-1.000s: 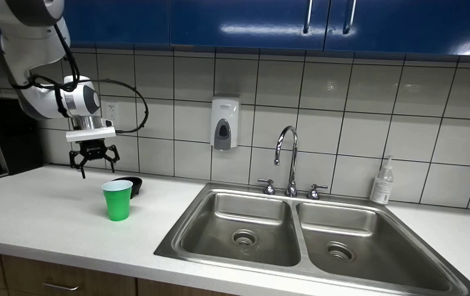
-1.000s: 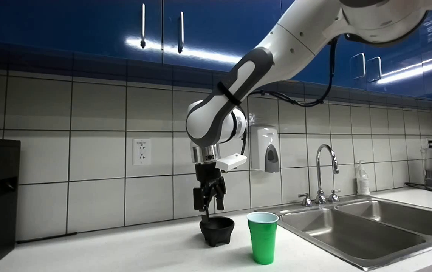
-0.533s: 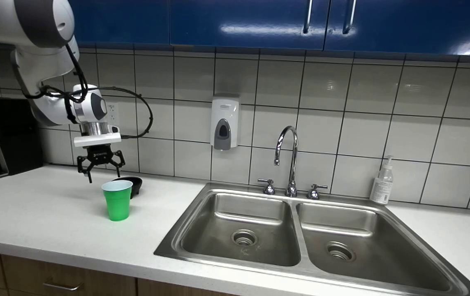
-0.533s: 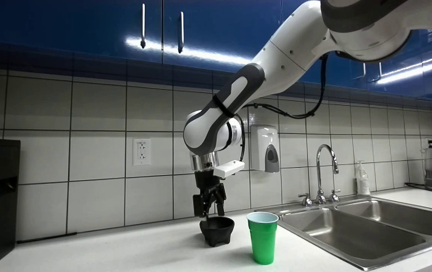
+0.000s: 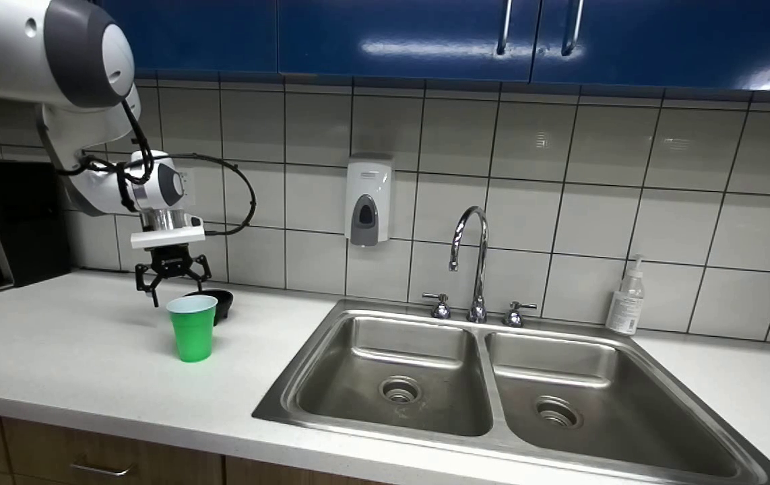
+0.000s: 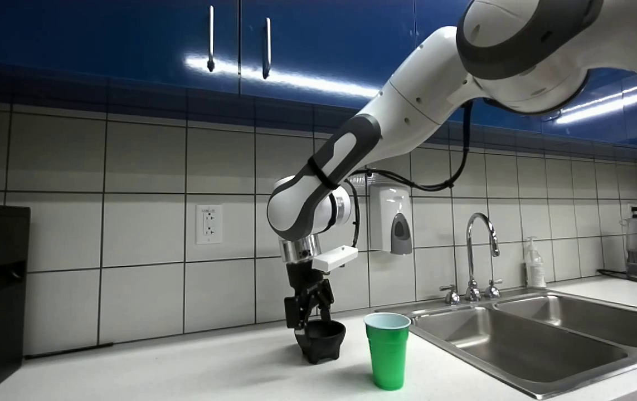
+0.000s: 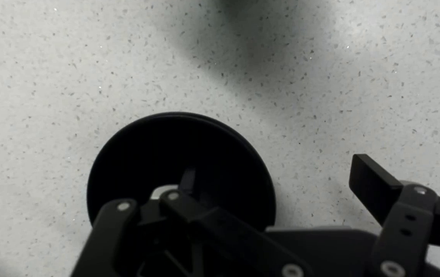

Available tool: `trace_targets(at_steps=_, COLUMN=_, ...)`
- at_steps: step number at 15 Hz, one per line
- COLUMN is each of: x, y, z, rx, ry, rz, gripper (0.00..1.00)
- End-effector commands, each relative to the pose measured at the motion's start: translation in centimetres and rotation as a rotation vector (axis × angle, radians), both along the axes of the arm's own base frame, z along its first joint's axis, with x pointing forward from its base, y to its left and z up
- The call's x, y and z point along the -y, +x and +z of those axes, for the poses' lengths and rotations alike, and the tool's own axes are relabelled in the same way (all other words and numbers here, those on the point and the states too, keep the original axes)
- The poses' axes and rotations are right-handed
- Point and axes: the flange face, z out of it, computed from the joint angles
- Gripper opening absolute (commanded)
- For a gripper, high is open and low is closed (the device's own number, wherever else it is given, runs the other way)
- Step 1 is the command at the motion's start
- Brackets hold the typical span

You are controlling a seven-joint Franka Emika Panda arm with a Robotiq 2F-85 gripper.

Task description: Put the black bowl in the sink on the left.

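Note:
The black bowl (image 5: 223,306) stands upright on the counter by the back wall, partly hidden behind the green cup in an exterior view. It also shows in an exterior view (image 6: 327,341) and in the wrist view (image 7: 158,150). My gripper (image 5: 178,295) is open and points down at the bowl; it also shows in an exterior view (image 6: 314,328). In the wrist view, the gripper (image 7: 273,175) has one finger over the bowl's inside and the other outside its rim, apart from it. The left sink basin (image 5: 418,340) holds nothing; the sink also shows in an exterior view (image 6: 519,340).
A green cup (image 5: 194,337) stands close to the bowl, also seen in an exterior view (image 6: 388,356). A faucet (image 5: 479,269) rises behind the sink. A soap dispenser (image 5: 368,202) hangs on the wall. A black coffee maker (image 5: 14,222) stands at the counter's far end.
My gripper has moved down and, in an exterior view, to the right, until its fingers are at the bowl's rim. It stays open. The bowl and cup have not moved.

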Motion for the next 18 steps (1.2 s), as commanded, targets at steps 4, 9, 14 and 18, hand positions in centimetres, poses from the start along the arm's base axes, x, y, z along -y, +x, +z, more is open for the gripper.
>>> trace_targets(at_steps=4, x=-0.39, y=1.43, z=-0.09, rx=-0.01, ry=-0.024, rz=-0.023, gripper=0.72)
trace_targets(at_steps=9, x=-0.51, y=1.76, z=-0.09, rx=-0.012, ry=-0.02, rz=-0.024, gripper=0.4)
trace_targets(at_steps=14, x=-0.54, y=1.96, z=0.36, rx=-0.008, ry=-0.005, rz=-0.025, gripper=0.01)
trace_targets(at_steps=18, x=-0.65, y=1.92, z=0.63, rx=-0.003, ry=0.0, rz=-0.02, gripper=0.02)
